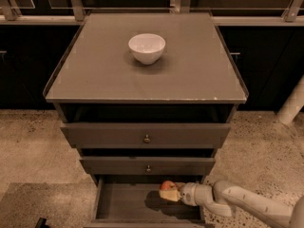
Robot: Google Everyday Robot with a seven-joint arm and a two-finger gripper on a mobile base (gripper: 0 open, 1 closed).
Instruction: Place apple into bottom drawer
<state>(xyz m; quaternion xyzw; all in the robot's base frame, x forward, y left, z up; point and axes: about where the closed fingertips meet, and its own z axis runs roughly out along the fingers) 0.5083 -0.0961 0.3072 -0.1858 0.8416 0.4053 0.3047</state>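
The apple [167, 185] is small, round and red-orange. It is held clear of the plank floor of the bottom drawer [121, 202], over the right half of that drawer and towards its back. The gripper [171, 194] reaches in over the drawer's right side and is closed on the apple's lower right. The bottom drawer is a shallow grey-brown wooden box. It is pulled out and open, with its floor bare to the left of the apple.
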